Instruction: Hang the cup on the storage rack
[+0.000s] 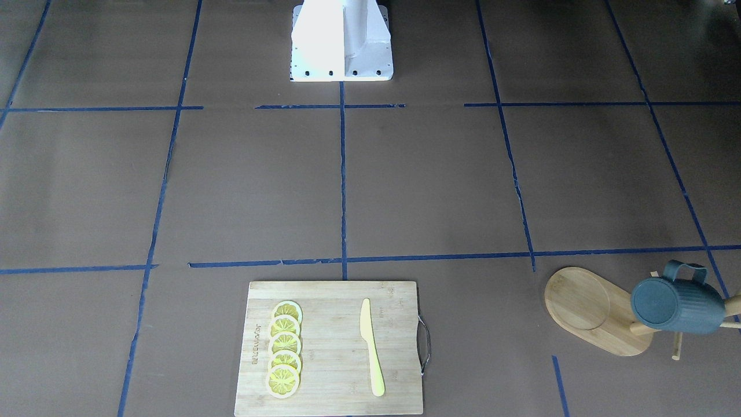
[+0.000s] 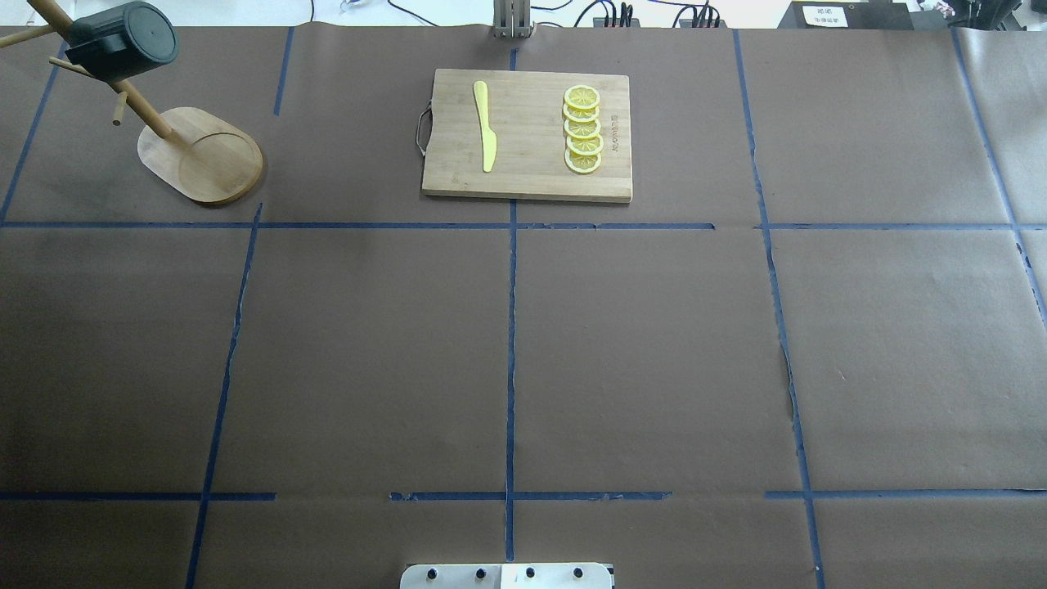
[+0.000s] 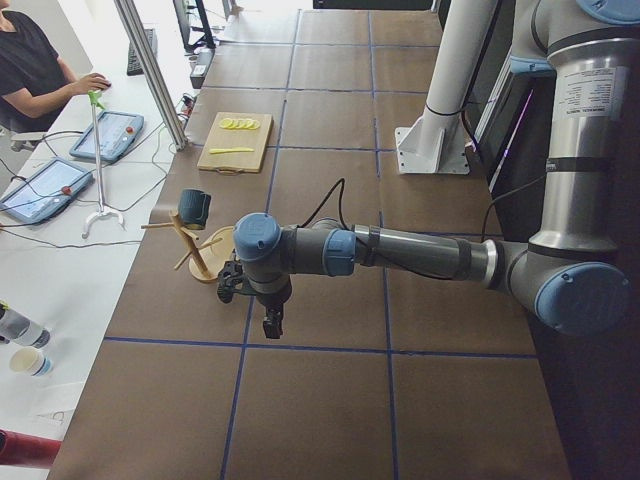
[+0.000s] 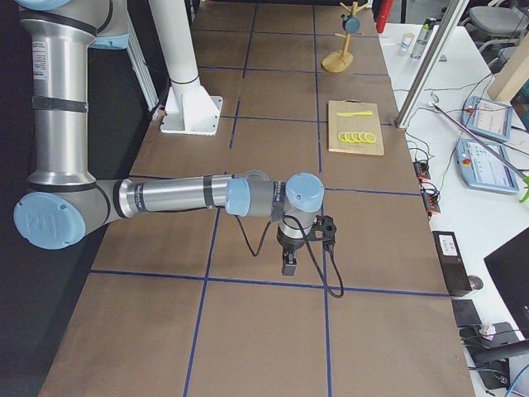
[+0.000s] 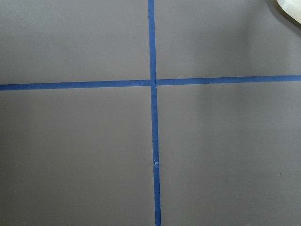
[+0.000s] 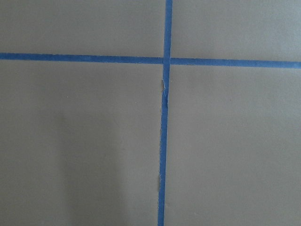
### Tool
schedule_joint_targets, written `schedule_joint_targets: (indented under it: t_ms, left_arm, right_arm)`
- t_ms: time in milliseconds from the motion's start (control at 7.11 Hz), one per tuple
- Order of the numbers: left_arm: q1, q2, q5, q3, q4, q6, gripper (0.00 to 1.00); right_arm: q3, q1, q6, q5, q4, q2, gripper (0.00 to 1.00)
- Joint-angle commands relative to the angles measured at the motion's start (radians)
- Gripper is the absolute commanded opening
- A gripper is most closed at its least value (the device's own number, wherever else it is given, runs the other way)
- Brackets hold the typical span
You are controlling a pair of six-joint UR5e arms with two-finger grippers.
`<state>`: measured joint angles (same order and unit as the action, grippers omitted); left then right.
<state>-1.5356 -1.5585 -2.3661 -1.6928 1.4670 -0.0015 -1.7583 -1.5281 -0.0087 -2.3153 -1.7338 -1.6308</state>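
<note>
The dark blue-grey ribbed cup [image 1: 677,304] hangs by its handle on a peg of the wooden storage rack [image 1: 584,301], bottom facing the front camera. Cup [image 2: 123,39] and rack [image 2: 204,155] stand at the table's far left corner in the overhead view. In the exterior left view my left gripper [image 3: 272,325] points down above the table, a short way from the rack [image 3: 205,262] and cup [image 3: 194,208]. My right gripper [image 4: 287,266] shows only in the exterior right view, far from the cup [image 4: 352,23]. I cannot tell whether either gripper is open or shut.
A rectangular cutting board [image 2: 532,176] with several lemon slices [image 2: 582,129] and a yellow knife [image 2: 484,123] lies at the far middle. The robot base [image 1: 341,40] stands at the near edge. An operator [image 3: 35,70] sits beside the table. A corner of the rack base [image 5: 289,4] shows in the left wrist view.
</note>
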Motion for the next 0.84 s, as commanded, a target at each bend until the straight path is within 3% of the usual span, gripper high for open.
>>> schedule_joint_targets:
  t_ms: [0, 704]
  left_arm:
    - [-0.001, 0.03, -0.004, 0.019, 0.001, 0.003, 1.0]
    - [-0.005, 0.044, -0.005, -0.008, -0.002, 0.0, 1.0]
  right_arm:
    - [-0.006, -0.017, 0.0, -0.006, 0.002, 0.0, 1.0]
    - [0.031, -0.017, 0.0, -0.004, 0.002, -0.007, 1.0]
